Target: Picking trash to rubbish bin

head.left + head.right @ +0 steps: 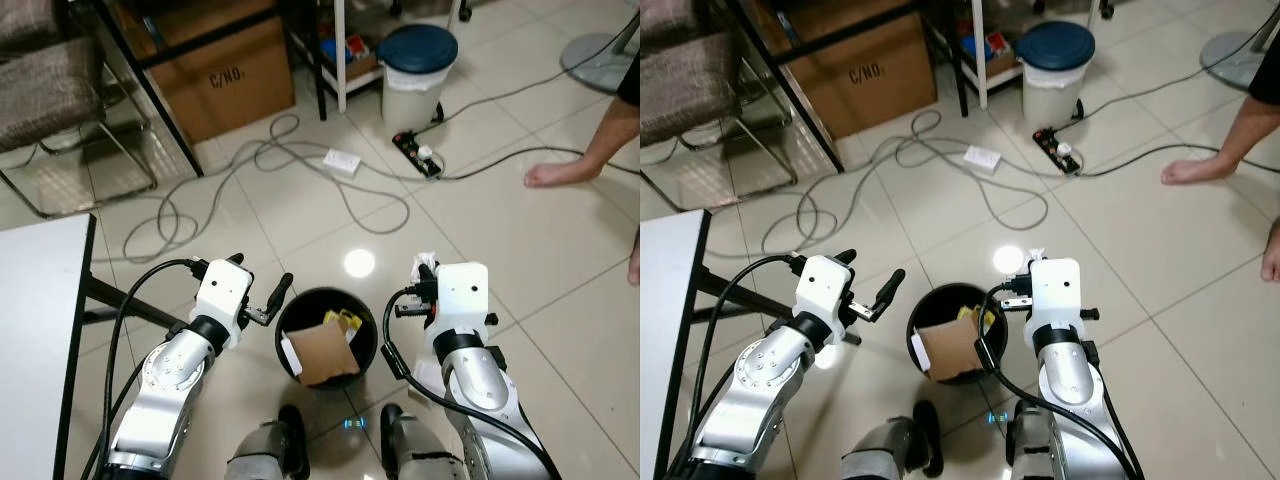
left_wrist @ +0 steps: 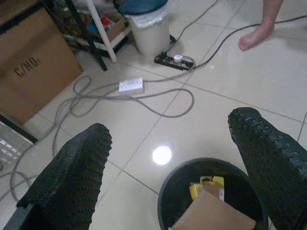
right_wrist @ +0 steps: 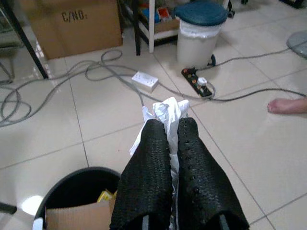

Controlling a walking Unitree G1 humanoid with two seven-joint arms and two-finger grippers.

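Observation:
A small black rubbish bin [image 1: 366, 318] stands on the tiled floor between my two arms, holding a brown cardboard piece [image 1: 325, 352] and a yellow wrapper [image 1: 343, 320]. My right gripper [image 3: 172, 132] is shut on a crumpled white tissue [image 3: 165, 109], held just to the right of the bin's rim [image 3: 76, 173]; the tissue [image 1: 424, 264] peeks out above the right wrist. My left gripper [image 1: 278, 297] stands open at the bin's left edge, with nothing between its fingers [image 2: 72, 172].
A white pedal bin with a blue lid [image 1: 416, 72] stands farther back, beside a power strip [image 1: 417, 152] and looping grey cables [image 1: 250, 165]. A cardboard box [image 1: 225, 70] sits at the back left, a white table edge [image 1: 40, 330] at left. A person's bare foot [image 1: 560, 172] rests at right.

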